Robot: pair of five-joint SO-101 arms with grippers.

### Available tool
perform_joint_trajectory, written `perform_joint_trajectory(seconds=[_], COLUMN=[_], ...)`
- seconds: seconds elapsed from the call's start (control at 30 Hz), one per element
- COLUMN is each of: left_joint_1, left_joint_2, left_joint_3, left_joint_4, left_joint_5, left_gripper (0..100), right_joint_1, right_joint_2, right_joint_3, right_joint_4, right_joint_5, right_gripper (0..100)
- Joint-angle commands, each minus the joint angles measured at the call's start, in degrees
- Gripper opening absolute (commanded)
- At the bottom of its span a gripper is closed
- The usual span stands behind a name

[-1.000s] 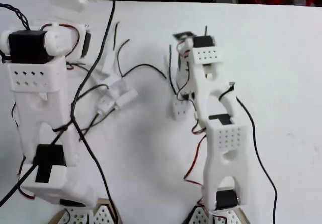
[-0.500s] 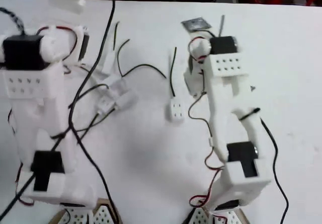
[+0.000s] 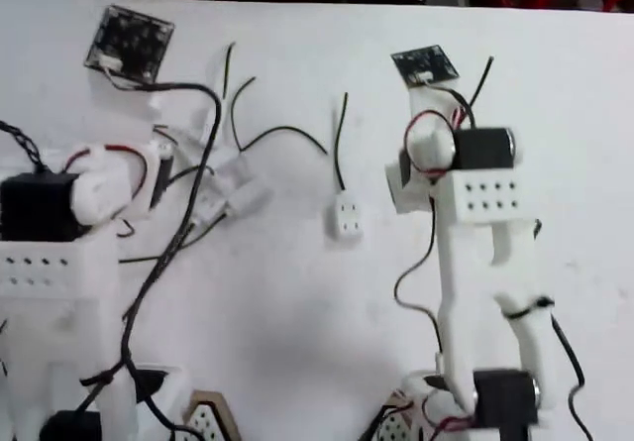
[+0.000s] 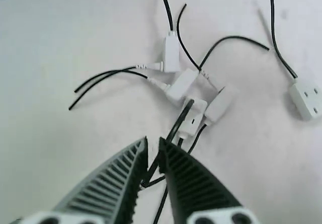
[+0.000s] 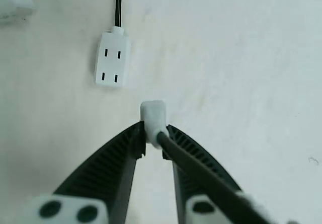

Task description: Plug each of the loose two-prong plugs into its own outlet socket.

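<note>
Right end effector (image 5: 154, 132) clamps one plug (image 5: 152, 114), with one socket (image 5: 110, 65) near it. Left end effector (image 4: 153, 144) is nearly closed, near four clustered connectors (image 4: 181, 83).

We can read no text, label, number or sign. The outlet socket (image 5: 109, 59) just ahead of the right gripper (image 5: 153, 132) shows plain slots, and the plug (image 5: 152, 114) it grips is blank white.

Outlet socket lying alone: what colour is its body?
White outlet socket, black cord; best in the right wrist view.
</note>
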Motion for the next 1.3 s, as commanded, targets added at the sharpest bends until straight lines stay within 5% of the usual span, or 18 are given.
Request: perform_joint_trajectory(seconds=[0.0,0.17,0.5,0.77,1.27], left_joint_1=[3.47,12.97,29.32,35.21,35.03], left_joint_2=[-5.49,-8.13,-2.77,16.22,38.11], left_joint_3=[15.3,28.48,45.27,34.9,17.93], left_joint_4=[-5.63,-10.37,-32.79,-39.21,-46.59], left_joint_5=[0.09,4.22,12.48,16.88,27.16], left_gripper=[21,31,32,32,32], right_joint_1=[0.84,0.84,9.71,11.12,11.12], right_joint_2=[-8.4,-14.46,-17.8,-17.98,-17.98], right_joint_3=[6.68,19.34,29.36,34.29,34.55], right_joint_4=[-6.55,-19.74,-31.78,-36.97,-36.97], right_joint_5=[-4.4,-10.73,-20.22,-21.63,-21.36], right_gripper=[1.7,1.7,1.7,1.7,1.7])
